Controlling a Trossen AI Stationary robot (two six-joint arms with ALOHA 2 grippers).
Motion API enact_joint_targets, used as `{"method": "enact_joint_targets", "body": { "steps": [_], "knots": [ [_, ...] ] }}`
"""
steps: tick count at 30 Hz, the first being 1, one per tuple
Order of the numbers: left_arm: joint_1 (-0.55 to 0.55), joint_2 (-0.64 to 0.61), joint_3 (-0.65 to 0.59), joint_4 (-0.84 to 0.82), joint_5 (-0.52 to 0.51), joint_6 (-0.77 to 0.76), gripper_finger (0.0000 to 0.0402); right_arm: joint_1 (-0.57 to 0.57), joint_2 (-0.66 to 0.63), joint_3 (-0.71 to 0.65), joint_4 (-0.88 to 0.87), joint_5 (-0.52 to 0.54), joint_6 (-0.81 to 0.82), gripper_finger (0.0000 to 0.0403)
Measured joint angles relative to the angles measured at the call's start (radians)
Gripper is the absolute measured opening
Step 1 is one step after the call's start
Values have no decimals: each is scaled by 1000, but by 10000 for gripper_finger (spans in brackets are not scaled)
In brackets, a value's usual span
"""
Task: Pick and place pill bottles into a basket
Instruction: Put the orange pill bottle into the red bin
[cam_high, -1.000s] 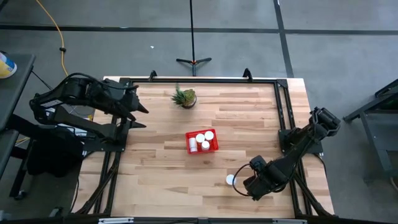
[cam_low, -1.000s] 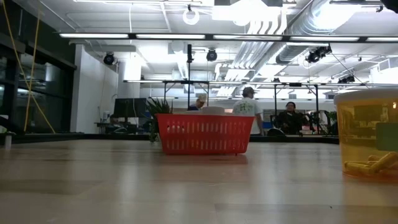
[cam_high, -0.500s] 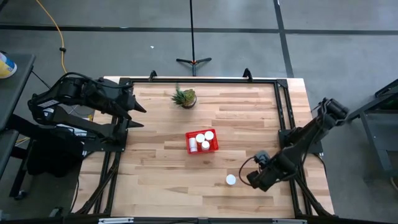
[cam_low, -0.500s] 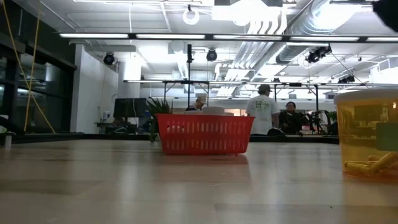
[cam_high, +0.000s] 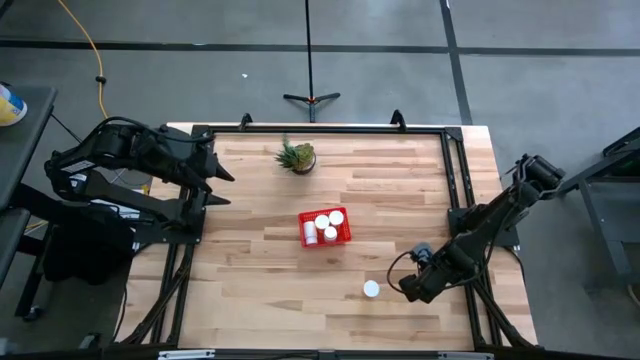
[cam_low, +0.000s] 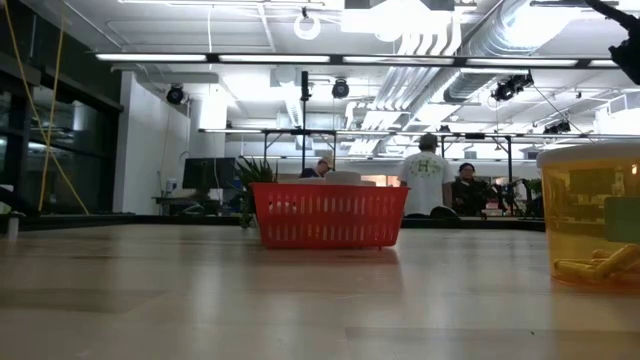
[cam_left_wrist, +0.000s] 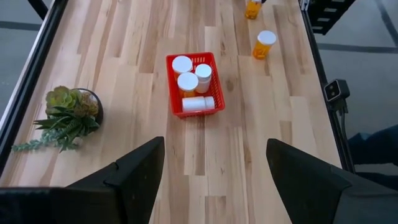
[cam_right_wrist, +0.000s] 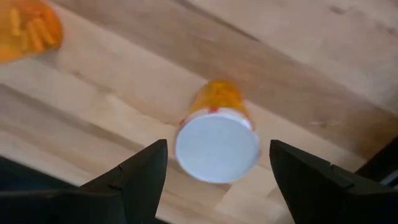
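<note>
**High view: a pill bottle waited just beside the right gripper**

One pill bottle (cam_high: 371, 289) was seen standing on the table (cam_high: 260, 270), white cap up, near the front edge and well apart from the basket (cam_high: 325, 228). The right gripper (cam_high: 408, 290) was held just beside it, fingers spread apart and clamped on nothing. In the right wrist view the cap was framed between the two fingers (cam_right_wrist: 134, 177), though not yet enclosed. A second pill bottle (cam_right_wrist: 28, 28) was visible farther off. The left gripper (cam_left_wrist: 214, 180) was parked over the table's left edge, its fingers also apart and empty. Four pill bottles (cam_left_wrist: 188, 81) were counted inside the basket, three upright and one on its side.

The step in hand was judged to be the approach to a grasp. It would be done well if the fingers were lowered past the cap and closed on the orange body, since the smooth cap could slip. The bottle should be kept centred, so that it is not nudged over and set rolling.

The surface was pale wood planking, flat, with a small potted plant (cam_high: 297, 156) near the far edge. In the low view a bright open workspace with ceiling ducts, desks and several people (cam_low: 425, 185) was seen beyond the table.
</note>
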Motion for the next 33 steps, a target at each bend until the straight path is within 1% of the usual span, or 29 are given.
{"method": "enact_joint_targets", "body": {
  "steps": [6,16,24,26,30,33],
  "knots": [
    [0,0,0,-4,0,0,317,-1,1,0,-18,-12,3,273],
    [0,0,0,-6,0,0,317,-3,10,0,20,-23,11,273],
    [0,1,0,-6,0,0,317,-28,10,-2,22,-18,10,273],
    [0,1,0,-6,0,0,317,-33,10,-21,48,-19,10,273],
    [0,1,0,-6,0,0,317,-40,10,-84,173,-34,17,273],
    [0,1,0,-6,0,0,317,-47,10,-111,198,-61,25,273]
  ]
}}
